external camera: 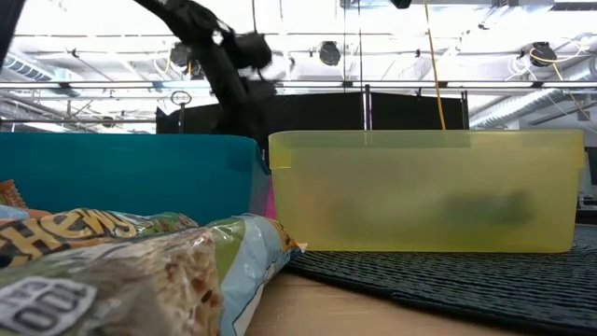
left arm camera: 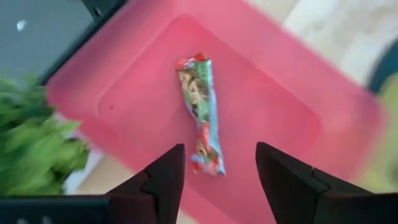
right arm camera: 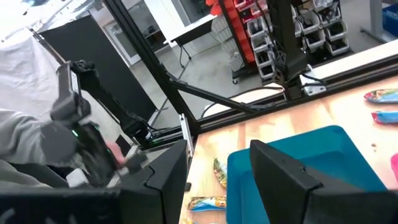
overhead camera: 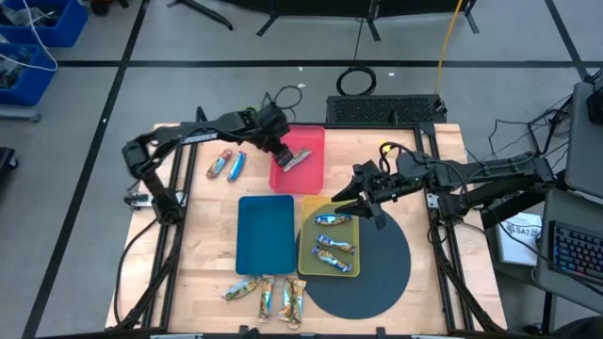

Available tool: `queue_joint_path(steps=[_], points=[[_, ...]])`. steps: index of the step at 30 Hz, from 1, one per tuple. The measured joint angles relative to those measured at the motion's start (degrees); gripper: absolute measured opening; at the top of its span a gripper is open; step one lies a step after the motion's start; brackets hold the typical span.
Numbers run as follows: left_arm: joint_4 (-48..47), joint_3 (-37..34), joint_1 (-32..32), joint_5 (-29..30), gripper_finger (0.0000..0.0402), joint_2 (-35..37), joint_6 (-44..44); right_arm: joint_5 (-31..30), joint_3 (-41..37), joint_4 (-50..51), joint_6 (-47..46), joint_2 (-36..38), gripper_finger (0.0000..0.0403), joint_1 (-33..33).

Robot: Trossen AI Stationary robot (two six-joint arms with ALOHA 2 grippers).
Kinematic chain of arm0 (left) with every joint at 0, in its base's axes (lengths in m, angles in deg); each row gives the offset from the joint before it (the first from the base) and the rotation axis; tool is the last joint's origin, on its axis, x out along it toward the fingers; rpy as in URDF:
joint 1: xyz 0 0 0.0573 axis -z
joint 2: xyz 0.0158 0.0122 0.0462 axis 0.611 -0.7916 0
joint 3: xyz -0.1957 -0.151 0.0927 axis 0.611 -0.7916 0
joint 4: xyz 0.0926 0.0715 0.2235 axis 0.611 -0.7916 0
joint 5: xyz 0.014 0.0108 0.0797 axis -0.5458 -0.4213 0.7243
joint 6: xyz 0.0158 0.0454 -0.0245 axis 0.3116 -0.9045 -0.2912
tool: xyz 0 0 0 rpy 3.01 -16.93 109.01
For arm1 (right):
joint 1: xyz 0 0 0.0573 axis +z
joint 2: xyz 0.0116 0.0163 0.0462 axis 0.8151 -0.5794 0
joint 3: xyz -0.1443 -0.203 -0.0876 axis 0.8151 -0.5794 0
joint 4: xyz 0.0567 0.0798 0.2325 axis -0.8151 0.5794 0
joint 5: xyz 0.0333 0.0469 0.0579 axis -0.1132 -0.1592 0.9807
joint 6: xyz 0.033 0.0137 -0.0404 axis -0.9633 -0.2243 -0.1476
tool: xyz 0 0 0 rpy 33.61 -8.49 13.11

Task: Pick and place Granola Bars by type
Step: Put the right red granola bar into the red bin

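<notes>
I see my left gripper (left arm camera: 214, 177) over the red tray (left arm camera: 298, 112) near the counter's far edge, fingers apart and empty above one granola bar (left arm camera: 200, 109); right gripper (right arm camera: 214, 177) open over the yellow tray (overhead camera: 309, 247)

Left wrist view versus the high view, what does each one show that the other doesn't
Only the left wrist view shows the wrapper print on the bar lying in the red tray, between the open left tool fingers. Only the high view shows the blue tray, the yellow tray holding three bars, loose bars on the table, and the right tool. Both show the red tray and its bar.
</notes>
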Motion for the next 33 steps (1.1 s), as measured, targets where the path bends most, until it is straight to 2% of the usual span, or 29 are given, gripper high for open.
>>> queue_joint_path(steps=[4,7,11,13,17,24,33], points=[[-8.0,0.0,2.9,6.6,0.0206,8.4,1.6,0.0,0.0,-0.3,0.5,0.0,0.0164,0.0],[-16.3,0.0,4.6,13.4,0.0206,13.3,8.8,0.0,0.0,-0.4,0.7,0.0,0.0164,0.0],[-25.0,-0.1,5.5,22.7,0.0206,16.3,16.9,0.0,0.0,-0.6,0.7,0.0,0.0164,0.0],[-27.2,-0.6,5.0,24.4,0.0206,16.4,19.2,0.0,0.0,-0.9,0.7,0.0,0.0164,0.0],[-26.2,-4.5,3.7,25.0,0.0207,16.5,20.9,0.0,0.0,-1.1,0.3,0.0,0.0164,0.0],[-20.1,-17.2,-0.1,21.5,0.0207,16.4,22.2,0.0,0.0,-1.1,-0.3,0.0,0.0164,0.0],[-1.2,-32.8,-1.1,15.8,0.0207,16.4,22.7,0.0,0.0,-1.2,-0.9,0.0,0.0164,0.0]])
